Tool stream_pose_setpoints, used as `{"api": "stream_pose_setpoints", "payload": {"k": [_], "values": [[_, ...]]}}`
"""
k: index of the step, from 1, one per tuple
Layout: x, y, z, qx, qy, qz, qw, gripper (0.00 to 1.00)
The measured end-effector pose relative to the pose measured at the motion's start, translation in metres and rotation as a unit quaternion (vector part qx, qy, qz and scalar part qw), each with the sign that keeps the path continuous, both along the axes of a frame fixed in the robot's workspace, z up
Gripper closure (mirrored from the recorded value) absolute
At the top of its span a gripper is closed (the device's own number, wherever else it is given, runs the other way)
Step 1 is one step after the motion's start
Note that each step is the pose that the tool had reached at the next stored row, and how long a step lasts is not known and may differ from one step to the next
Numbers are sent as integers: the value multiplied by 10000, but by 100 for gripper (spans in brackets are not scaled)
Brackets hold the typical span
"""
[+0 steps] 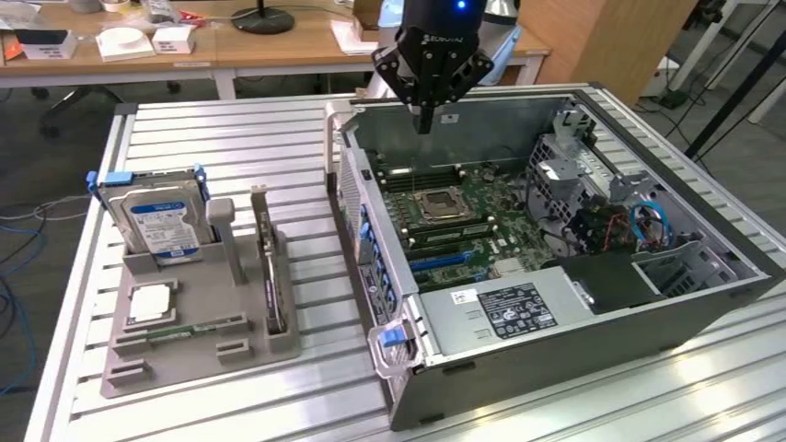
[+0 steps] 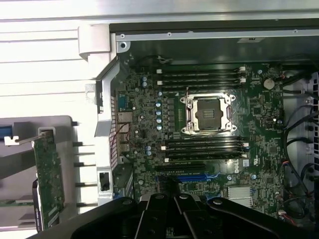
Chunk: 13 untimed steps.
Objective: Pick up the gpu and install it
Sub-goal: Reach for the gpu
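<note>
The gpu [image 1: 272,276] stands on edge in a slot of the grey holder [image 1: 246,348] at the exterior view's left, its silver bracket at the far end. In the wrist view the gpu [image 2: 49,174] appears as a green card beside the case wall. My gripper [image 1: 424,124] hangs shut and holds nothing, above the motherboard of the open computer case [image 1: 590,322] and well away from the gpu. In the wrist view the gripper [image 2: 172,199] hovers over the motherboard [image 2: 144,124] near the blue expansion slot [image 2: 192,177].
The holder also carries a silver hard drive with a blue label [image 1: 157,221], a processor chip [image 1: 147,302] and a green memory stick [image 1: 184,330]. Inside the case are the processor socket [image 1: 439,204], drive cage and cables [image 1: 639,226]. A desk with clutter [image 1: 147,41] stands behind.
</note>
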<state>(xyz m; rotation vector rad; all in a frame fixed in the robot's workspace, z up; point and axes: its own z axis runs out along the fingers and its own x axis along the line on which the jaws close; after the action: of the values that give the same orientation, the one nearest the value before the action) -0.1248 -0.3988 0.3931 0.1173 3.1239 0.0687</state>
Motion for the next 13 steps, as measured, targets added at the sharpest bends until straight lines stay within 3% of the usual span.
{"api": "stream_pose_setpoints", "payload": {"k": [13], "values": [[-132, 0, -5, -1, 0, 0, 10000, 89]]}}
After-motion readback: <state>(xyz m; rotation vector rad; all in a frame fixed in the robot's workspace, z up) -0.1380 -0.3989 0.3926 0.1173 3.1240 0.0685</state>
